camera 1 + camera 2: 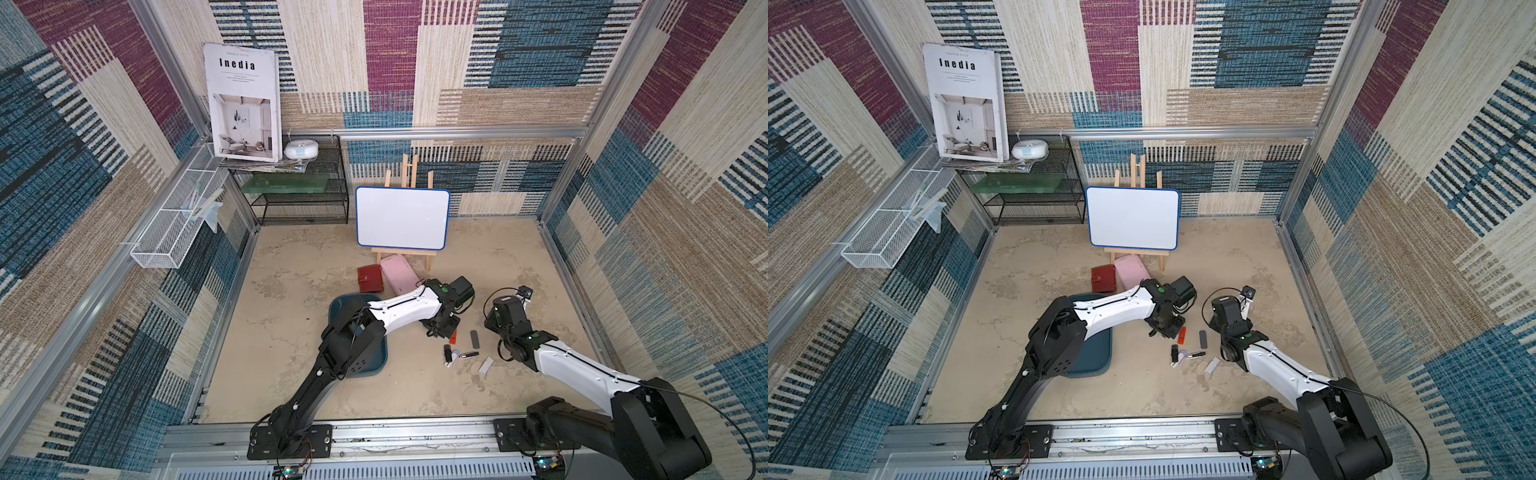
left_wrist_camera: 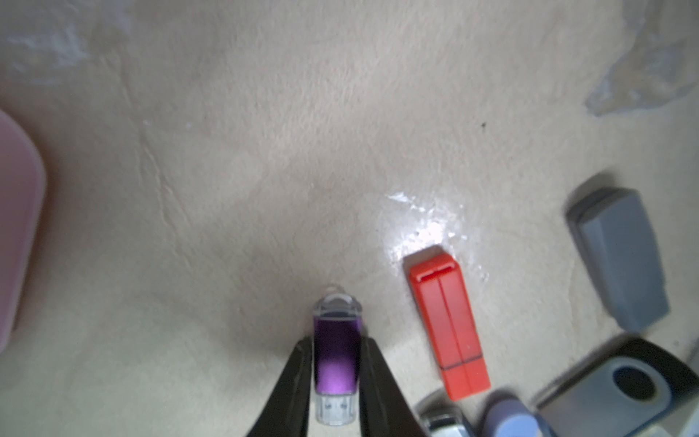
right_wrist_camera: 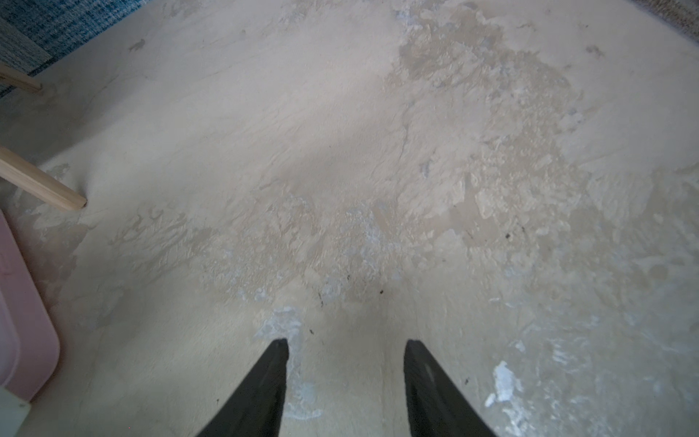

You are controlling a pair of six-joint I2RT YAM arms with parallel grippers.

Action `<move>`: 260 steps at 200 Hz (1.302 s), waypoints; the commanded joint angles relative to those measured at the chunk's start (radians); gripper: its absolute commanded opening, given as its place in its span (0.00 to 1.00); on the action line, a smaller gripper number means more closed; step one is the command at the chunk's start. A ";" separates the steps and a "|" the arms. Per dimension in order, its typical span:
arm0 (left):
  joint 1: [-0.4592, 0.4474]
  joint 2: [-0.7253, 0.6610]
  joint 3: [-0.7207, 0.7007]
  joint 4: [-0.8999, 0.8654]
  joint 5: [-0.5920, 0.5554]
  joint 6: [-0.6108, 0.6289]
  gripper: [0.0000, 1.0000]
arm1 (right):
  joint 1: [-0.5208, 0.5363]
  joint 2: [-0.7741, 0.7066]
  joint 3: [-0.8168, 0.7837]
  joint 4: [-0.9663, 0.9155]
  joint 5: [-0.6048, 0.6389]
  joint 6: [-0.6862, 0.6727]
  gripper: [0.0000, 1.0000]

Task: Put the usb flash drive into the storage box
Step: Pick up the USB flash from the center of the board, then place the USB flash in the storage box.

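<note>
Just beside the purple usb flash drive (image 2: pixel 336 359) lies an orange-red drive (image 2: pixel 446 325), nearly parallel to it and not touching. Farther out sit a grey capped drive (image 2: pixel 620 261) and a black drive with a grey swivel clip (image 2: pixel 624 386). A pink case (image 2: pixel 15 227) shows at the opposite edge of the left wrist view. In both top views the left arm (image 1: pixel 399 309) stretches across the storage box (image 1: pixel 1098 353), covering much of the dark teal tray. A red wallet (image 1: pixel 370 278) lies behind the box beside the pink case, near a whiteboard (image 1: pixel 402 218) on a wooden easel.

The purple drive has a glossy metallic body, a clear cap at one end and a clear loop at the other. It is outside the box, to its right, down at the worktop (image 2: pixel 227 189). The left tool (image 2: pixel 336 338) grips it narrowly, a black finger against each long side. The right tool (image 3: pixel 346 344) hangs partly open over bare worktop, holding nothing.

Only the left wrist view shows the purple drive; from above, the wrist hides it. The box appears only in the top views.
</note>
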 commanded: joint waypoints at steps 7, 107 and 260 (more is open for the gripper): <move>-0.003 0.023 -0.014 -0.002 0.082 -0.011 0.22 | 0.000 0.003 0.008 -0.006 0.004 0.004 0.54; -0.004 -0.118 -0.006 -0.027 0.066 -0.028 0.01 | 0.000 0.004 0.011 -0.007 -0.002 0.003 0.54; 0.369 -0.794 -0.675 0.008 -0.162 -0.215 0.00 | 0.000 0.002 0.013 -0.018 0.002 0.002 0.52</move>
